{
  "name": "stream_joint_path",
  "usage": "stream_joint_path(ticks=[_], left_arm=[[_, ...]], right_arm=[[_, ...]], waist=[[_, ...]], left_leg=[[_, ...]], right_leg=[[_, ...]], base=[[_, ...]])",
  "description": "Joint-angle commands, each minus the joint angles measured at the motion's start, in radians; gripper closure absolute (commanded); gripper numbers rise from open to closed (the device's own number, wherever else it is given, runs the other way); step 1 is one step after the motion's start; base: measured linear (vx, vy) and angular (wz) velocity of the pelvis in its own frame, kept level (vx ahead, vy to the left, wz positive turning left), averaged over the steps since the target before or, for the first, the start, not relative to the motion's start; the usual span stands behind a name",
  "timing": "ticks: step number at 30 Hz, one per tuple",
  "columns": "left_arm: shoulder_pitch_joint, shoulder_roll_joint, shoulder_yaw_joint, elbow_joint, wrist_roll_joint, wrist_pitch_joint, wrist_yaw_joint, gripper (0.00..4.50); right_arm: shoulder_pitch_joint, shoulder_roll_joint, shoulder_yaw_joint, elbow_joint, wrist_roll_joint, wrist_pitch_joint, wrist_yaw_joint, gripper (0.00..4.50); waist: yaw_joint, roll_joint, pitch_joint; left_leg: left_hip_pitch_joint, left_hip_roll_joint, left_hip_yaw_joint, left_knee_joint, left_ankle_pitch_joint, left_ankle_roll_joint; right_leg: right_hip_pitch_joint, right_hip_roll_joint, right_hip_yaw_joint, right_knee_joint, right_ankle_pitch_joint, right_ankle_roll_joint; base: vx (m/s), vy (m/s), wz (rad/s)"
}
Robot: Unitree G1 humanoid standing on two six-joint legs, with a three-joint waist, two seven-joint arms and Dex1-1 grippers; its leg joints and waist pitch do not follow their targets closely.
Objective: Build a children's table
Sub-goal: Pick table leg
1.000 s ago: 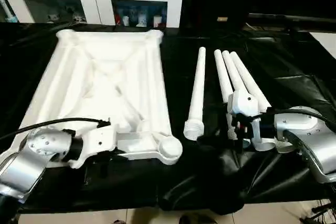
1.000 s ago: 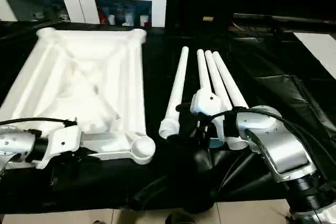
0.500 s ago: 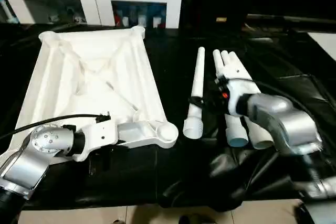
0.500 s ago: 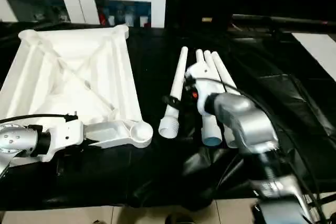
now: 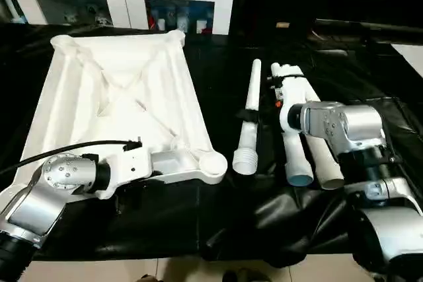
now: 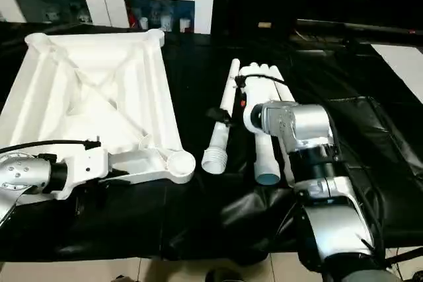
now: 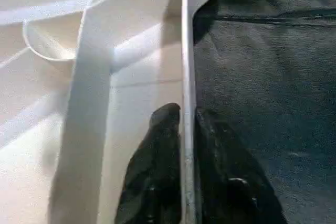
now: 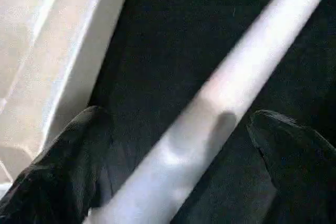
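Children's table build: lining up a grab on one leg.
Right tool gapes wide astride the lone leg, touching nothing; best to centre it and close squarely so the tube cannot roll. Left tool pinches the near rim of the upturned white panel. Three spare legs lie just beside, all on the black-draped tabletop.

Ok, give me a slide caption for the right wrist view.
Open right gripper straddling a long white tubular leg on black cloth.
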Motion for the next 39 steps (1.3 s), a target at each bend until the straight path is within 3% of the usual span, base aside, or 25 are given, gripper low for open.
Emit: stream_joint_path(ticks=[1, 2, 7, 13, 16, 24, 28, 31, 36, 39], left_arm=[[-0.015, 0.017, 0.055, -0.051, -0.018, 0.007, 0.009, 3.51], [-0.015, 0.017, 0.055, -0.051, -0.018, 0.007, 0.009, 3.51], [-0.015, 0.01, 0.093, -0.08, -0.054, 0.033, 0.015, 3.51], [0.0, 0.012, 0.136, -0.152, -0.135, 0.107, 0.007, 3.51], [0.001, 0.012, 0.145, -0.182, -0.166, 0.149, -0.004, 3.51], [0.009, -0.017, 0.163, -0.241, -0.213, 0.189, 0.004, 3.52], [0.013, -0.053, 0.173, -0.24, -0.223, 0.129, 0.034, 3.52], [0.018, -0.09, 0.18, -0.274, -0.274, 0.194, 0.065, 3.52], [0.011, -0.094, 0.163, -0.273, -0.277, 0.224, 0.053, 3.52], [0.005, -0.097, 0.157, -0.265, -0.268, 0.23, 0.059, 3.18]], right_arm=[[-0.044, 0.015, -0.033, 0.105, 0.0, 0.012, -0.016, 0.0], [-0.044, 0.015, -0.033, 0.105, 0.0, 0.012, -0.016, 0.0], [-0.086, 0.049, -0.045, 0.236, -0.007, -0.02, -0.027, 0.0], [-0.109, 0.083, -0.04, 0.361, -0.005, -0.038, -0.009, 0.0], [-0.116, 0.09, -0.043, 0.411, -0.017, -0.06, -0.023, 0.0], [-0.124, 0.102, -0.035, 0.532, -0.043, -0.099, -0.025, 0.74], [-0.123, 0.101, -0.032, 0.573, -0.056, -0.11, -0.033, 1.06], [-0.128, 0.094, -0.026, 0.619, -0.073, -0.132, -0.036, 1.25], [-0.134, 0.093, -0.029, 0.64, -0.081, -0.139, -0.036, 1.66], [-0.139, 0.091, -0.035, 0.649, -0.081, -0.146, -0.038, 2.02]], waist=[[0.001, 0.0, -0.068], [0.002, 0.005, -0.068], [0.004, -0.004, -0.067], [0.011, -0.01, -0.072], [0.01, -0.01, -0.066], [0.011, -0.011, -0.059], [0.01, -0.014, -0.059], [0.011, -0.013, -0.06], [0.01, -0.013, -0.06], [0.01, -0.013, -0.06]], left_leg=[[0.003, 0.052, -0.008, -0.078, -0.071, 0.013], [0.004, 0.053, -0.009, -0.078, -0.078, 0.005], [0.003, 0.054, -0.005, -0.076, -0.053, 0.0], [-0.002, 0.053, 0.0, -0.071, 0.009, 0.025], [0.0, 0.055, -0.001, -0.073, -0.041, 0.01], [-0.001, 0.056, -0.003, -0.078, -0.122, -0.032], [-0.003, 0.055, -0.004, -0.079, -0.123, -0.034], [-0.001, 0.056, -0.003, -0.079, -0.136, -0.04], [-0.002, 0.055, -0.005, -0.08, -0.156, -0.041], [-0.001, 0.057, -0.006, -0.08, -0.16, -0.041]], right_leg=[[0.05, -0.07, 0.043, -0.054, -0.162, -0.256], [0.049, -0.073, 0.044, -0.054, -0.177, -0.259], [0.048, -0.071, 0.044, -0.047, -0.129, -0.266], [0.048, -0.067, 0.044, -0.036, -0.028, -0.286], [0.044, -0.068, 0.043, -0.041, -0.094, -0.281], [0.037, -0.066, 0.042, -0.052, -0.201, -0.237], [0.039, -0.065, 0.042, -0.052, -0.187, -0.236], [0.037, -0.064, 0.04, -0.051, -0.19, -0.236], [0.036, -0.063, 0.04, -0.055, -0.22, -0.223], [0.035, -0.063, 0.04, -0.055, -0.222, -0.222]], base=[[0.0, 0.0, 0.0], [0.0, 0.0, 0.0], [0.0, 0.0, 0.0], [0.0, 0.0, 0.0], [0.0, 0.0, 0.0], [0.0, 0.0, 0.0], [0.0, 0.0, 0.0], [0.0, 0.0, 0.0], [0.0, 0.0, 0.0], [0.0, 0.0, 0.0]])
